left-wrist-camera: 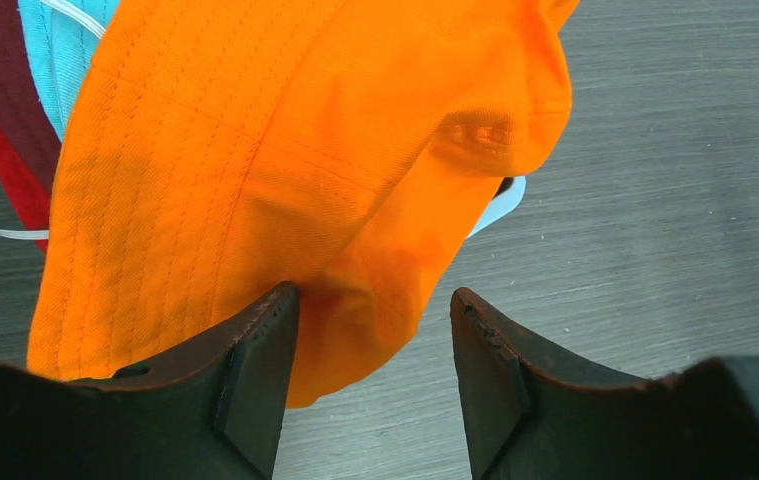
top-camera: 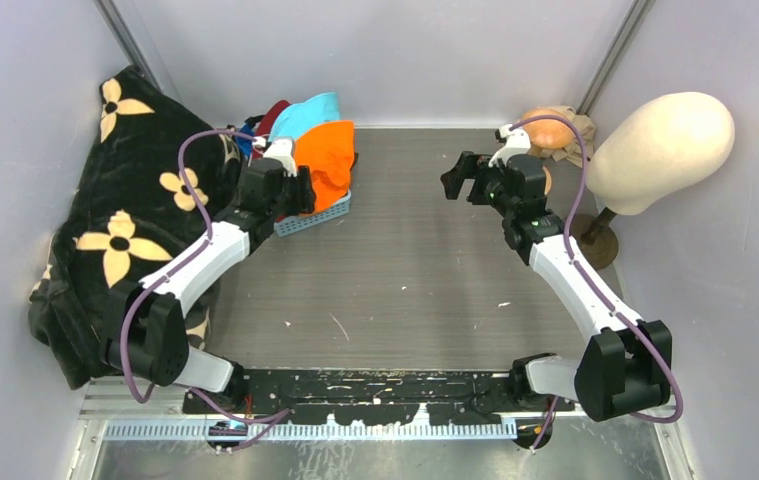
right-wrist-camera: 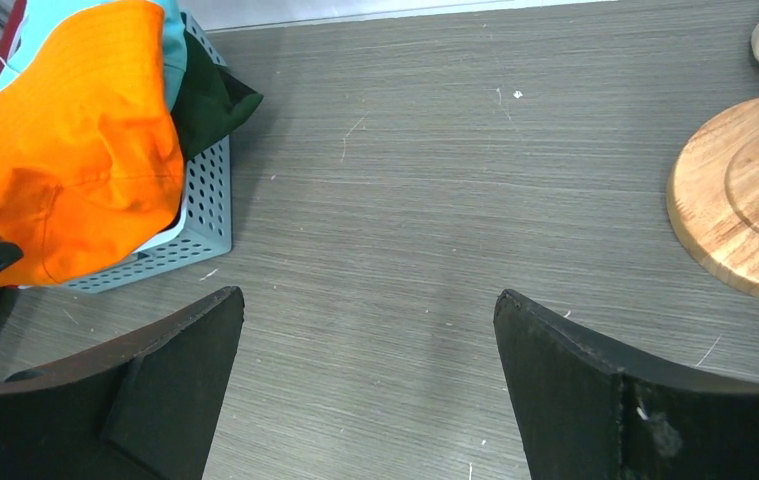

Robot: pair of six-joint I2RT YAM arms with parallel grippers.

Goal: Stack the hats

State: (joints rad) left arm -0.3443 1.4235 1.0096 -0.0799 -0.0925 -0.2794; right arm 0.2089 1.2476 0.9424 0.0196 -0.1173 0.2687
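Observation:
The hats are piled in a pale blue perforated basket (top-camera: 320,212) at the back left. An orange bucket hat (top-camera: 330,160) lies on top, with a teal hat (top-camera: 305,115) and a red hat (top-camera: 273,115) behind it. In the right wrist view a dark green cap (right-wrist-camera: 210,100) pokes out under the orange hat (right-wrist-camera: 75,150). My left gripper (left-wrist-camera: 375,305) is open at the near edge of the orange hat (left-wrist-camera: 285,170). Its left finger touches the fabric and its right finger stands apart over the table. My right gripper (top-camera: 460,182) hangs open over bare table, holding nothing.
A cream head-shaped form (top-camera: 660,150) stands on a round wooden base (right-wrist-camera: 745,200) at the right wall. Beige cloth (top-camera: 555,130) lies in the back right corner. A black flowered cloth (top-camera: 125,230) covers the left side. Pale lilac walls close in the table.

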